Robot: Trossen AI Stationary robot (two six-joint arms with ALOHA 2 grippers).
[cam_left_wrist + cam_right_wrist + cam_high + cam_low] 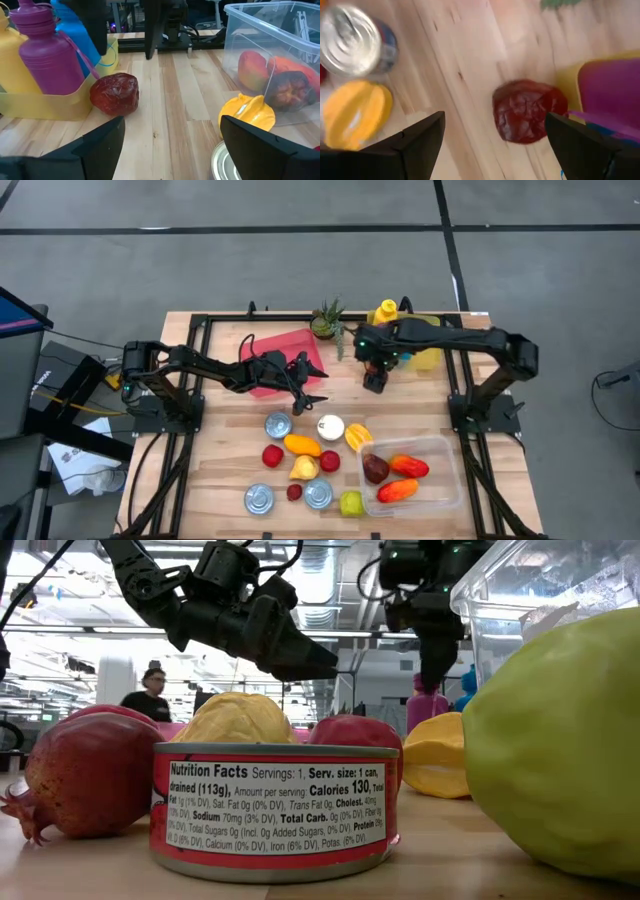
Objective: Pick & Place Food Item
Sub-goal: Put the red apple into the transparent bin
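Two end effectors, both spread wide and empty. Right end effector (374,380) hangs above the bench (220,470) toward 12 o'clock, directly over a wrinkled dark-red food item (527,110) lying on the wood just beside a yellow tray (55,107) of bottles, purple bottle (47,55) nearest. Left end effector (310,388) sits at bench centre, pointing toward 3 o'clock. Clear plastic bin (445,480) at 4 o'clock holds red and orange produce. Loose at 6 o'clock: tin cans (259,499), red fruits, a yellow pepper (358,436), a green pear (350,503). Red tray (285,350) at 11 o'clock.
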